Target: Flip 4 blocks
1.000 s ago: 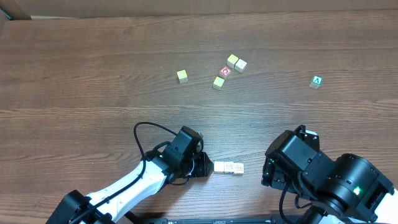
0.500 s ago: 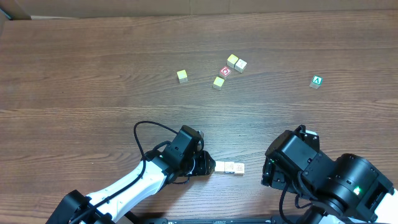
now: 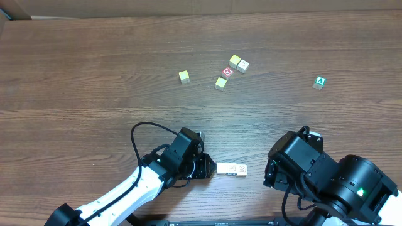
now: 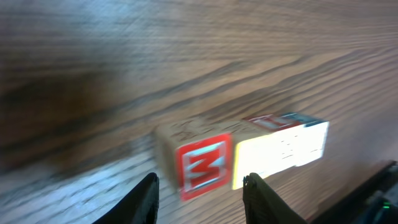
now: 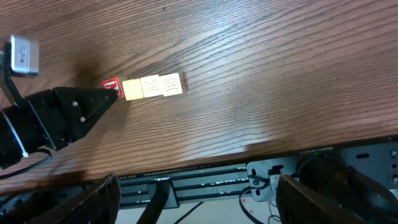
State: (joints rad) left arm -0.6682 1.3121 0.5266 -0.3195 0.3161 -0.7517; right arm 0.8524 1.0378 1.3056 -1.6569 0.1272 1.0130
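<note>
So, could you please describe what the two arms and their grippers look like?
The left arm has white links, black joints and a looping black cable; the left gripper is black. The right arm is bulky, black with white links, with a small green light; its fingers are black too.

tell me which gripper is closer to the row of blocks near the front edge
Left. The left gripper sits right at the left end of the row of blocks; the right gripper hangs off to its right, clearly apart.

Overhead: straight down, far, covers the whole tabletop [image 3: 94,75]. Left wrist: low, very close on the block row [image 4: 242,149], blurred. Right wrist: higher, above the tabletop's front edge. All share that row.
</note>
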